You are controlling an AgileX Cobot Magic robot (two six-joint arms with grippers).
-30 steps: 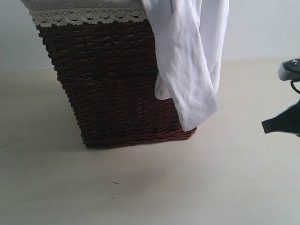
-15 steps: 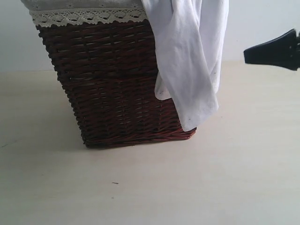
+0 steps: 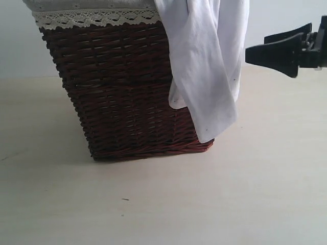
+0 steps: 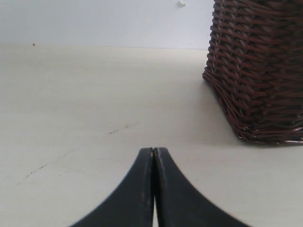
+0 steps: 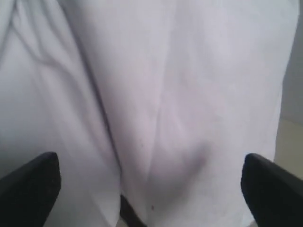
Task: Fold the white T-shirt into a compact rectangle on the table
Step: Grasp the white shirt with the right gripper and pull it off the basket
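Observation:
The white T-shirt (image 3: 209,66) hangs in long folds over the right side of a dark wicker basket (image 3: 122,92), its lowest end near the basket's foot on the table (image 3: 204,204). My right gripper (image 3: 257,47) hovers just right of the hanging cloth, open and pointing at it. In the right wrist view the shirt (image 5: 180,94) fills the frame, with the gripper (image 5: 149,189) wide apart, its fingertips (image 5: 33,184) clear of the cloth. My left gripper (image 4: 154,150) is shut on nothing, well above the table (image 4: 94,94), apart from the basket (image 4: 260,71).
The basket has a lace-trimmed cloth lining (image 3: 92,18) at its rim. A pale wall (image 3: 286,30) stands behind the table. Bare table surface stretches in front of and to both sides of the basket.
My right gripper has risen from low at the right edge to the height of the hanging shirt, moved left toward it, and opened. The shirt and basket have not moved.

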